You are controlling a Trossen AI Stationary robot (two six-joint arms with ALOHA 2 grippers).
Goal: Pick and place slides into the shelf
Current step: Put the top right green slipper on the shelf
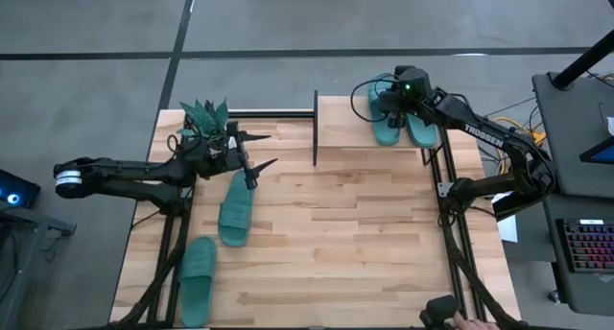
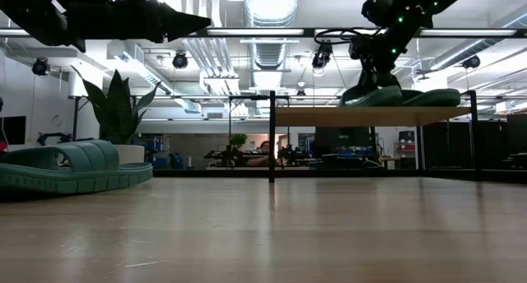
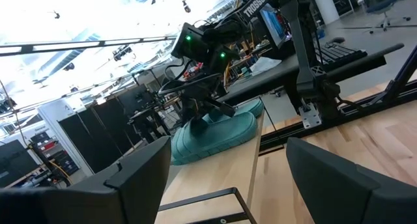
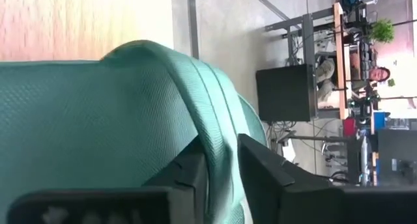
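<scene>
A wooden table seen from above, with two dark robot arms at work on putting teal-green slides onto a low shelf (image 1: 365,129) at the table's far edge. The step in hand looks like the placing of the second slide: the right gripper (image 1: 391,107) is down on the right end of the shelf's light-wood top, its fingers pinched on the strap of a slide (image 1: 387,127), which the right wrist view shows as a fold of teal rubber running between the two dark fingers (image 4: 189,175). In the low view this slide's sole seems to rest on the shelf board, touching or just beside another slide (image 1: 419,129) already lying there. The next move, by my judgement, calls for the fingers to part and the arm to lift straight up without dragging the slide off the edge. The left gripper (image 1: 251,155) hovers above the table near a spiky green plant (image 1: 204,117), its fingers spread wide and holding nothing. Just beside and below it on the tabletop lies a third slide (image 1: 235,210), and a fourth slide (image 1: 197,280) lies nearer the front left corner, well apart from the shelf
</scene>
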